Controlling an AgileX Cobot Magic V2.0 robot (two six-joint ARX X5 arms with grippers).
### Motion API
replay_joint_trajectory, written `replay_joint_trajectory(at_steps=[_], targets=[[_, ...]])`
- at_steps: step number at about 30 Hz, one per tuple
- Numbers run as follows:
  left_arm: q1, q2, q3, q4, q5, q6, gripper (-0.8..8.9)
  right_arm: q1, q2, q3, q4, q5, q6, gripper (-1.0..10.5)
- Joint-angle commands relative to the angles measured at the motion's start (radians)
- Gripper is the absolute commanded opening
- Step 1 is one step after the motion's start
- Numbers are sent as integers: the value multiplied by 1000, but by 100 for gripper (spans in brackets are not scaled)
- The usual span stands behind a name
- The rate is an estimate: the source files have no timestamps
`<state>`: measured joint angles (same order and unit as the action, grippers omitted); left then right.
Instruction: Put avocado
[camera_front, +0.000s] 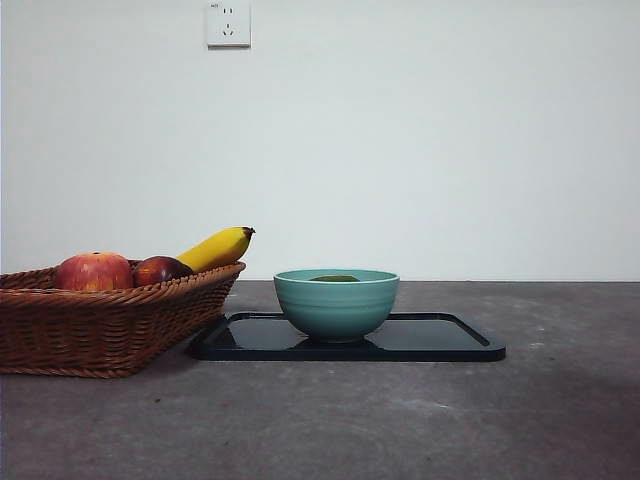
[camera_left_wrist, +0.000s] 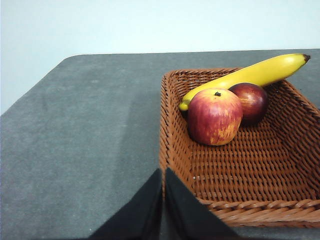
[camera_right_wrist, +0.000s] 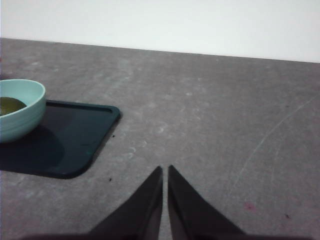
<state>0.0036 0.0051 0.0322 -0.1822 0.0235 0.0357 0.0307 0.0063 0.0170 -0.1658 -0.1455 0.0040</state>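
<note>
Green avocado (camera_front: 334, 278) sits in bowl (camera_front: 336, 305); both claws closed, empty.

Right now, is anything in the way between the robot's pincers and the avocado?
Only the bowl's own wall. The avocado already lies inside the teal bowl on the black tray, just its top showing. The right pincer, jaws together, hangs over bare table beside the tray; the left pincer, jaws together, is by the wicker basket.

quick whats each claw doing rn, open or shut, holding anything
Left claw: shut, holding nothing, above the table by the basket.
Right claw: shut, holding nothing, over bare table beside the tray.
</note>
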Motion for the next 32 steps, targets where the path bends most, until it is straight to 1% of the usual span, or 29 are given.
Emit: replay_joint_trajectory(at_steps=[1, 8, 32], targets=[[2, -2, -21, -7, -2, -3, 7, -2, -3, -6, -12, 18, 14, 10], [2, -2, -21, -6, -2, -3, 7, -2, -3, -5, 14, 16, 15, 10], [2, -2, -21, -7, -2, -3, 7, -2, -3, -5, 15, 16, 15, 10]])
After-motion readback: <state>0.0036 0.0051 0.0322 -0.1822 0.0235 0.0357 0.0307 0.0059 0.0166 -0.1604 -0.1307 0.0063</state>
